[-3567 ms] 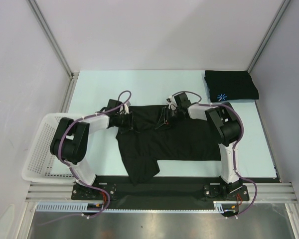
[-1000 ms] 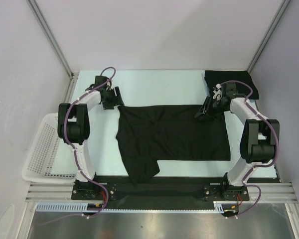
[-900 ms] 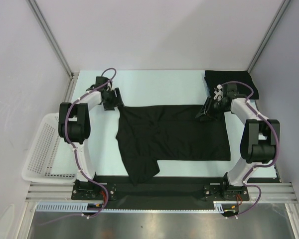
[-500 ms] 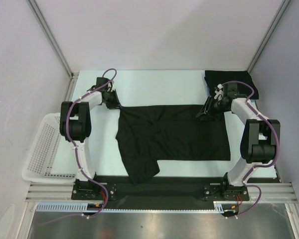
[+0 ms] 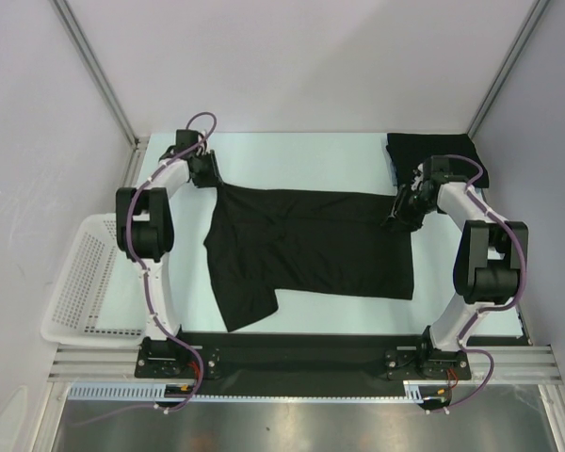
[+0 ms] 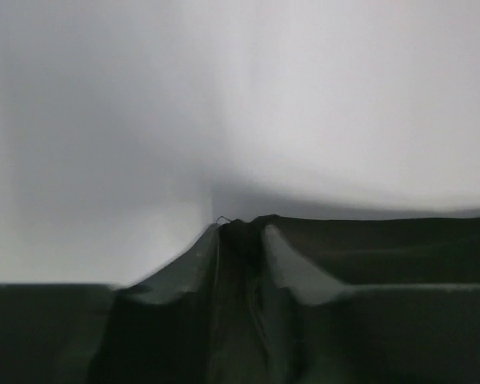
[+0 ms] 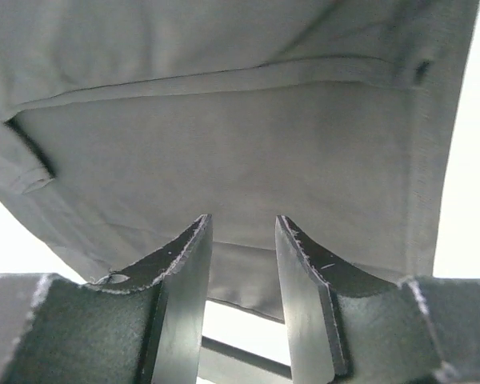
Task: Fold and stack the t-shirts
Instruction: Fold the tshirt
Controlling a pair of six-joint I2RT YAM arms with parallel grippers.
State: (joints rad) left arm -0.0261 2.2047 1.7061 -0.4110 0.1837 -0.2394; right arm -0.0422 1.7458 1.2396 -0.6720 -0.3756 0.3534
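Note:
A black t-shirt (image 5: 311, 250) lies spread flat across the middle of the table, one sleeve trailing toward the near edge. My left gripper (image 5: 207, 177) sits at its far-left corner. In the left wrist view that gripper (image 6: 242, 232) is shut on a bunched ridge of dark fabric. My right gripper (image 5: 400, 215) is at the shirt's far-right corner. Its fingers (image 7: 184, 264) stand apart, with the shirt's edge and bright table showing in the gap. A second, folded t-shirt (image 5: 414, 149) rests at the back right, partly behind the right arm.
A white mesh basket (image 5: 75, 282) hangs off the table's left side. Frame posts and grey walls close in the back corners. The black base rail (image 5: 292, 353) runs along the near edge.
The left gripper closed on the shirt's far-left corner and moved back and left. The whole shirt slid left and toward the back. The right gripper shifted slightly right.

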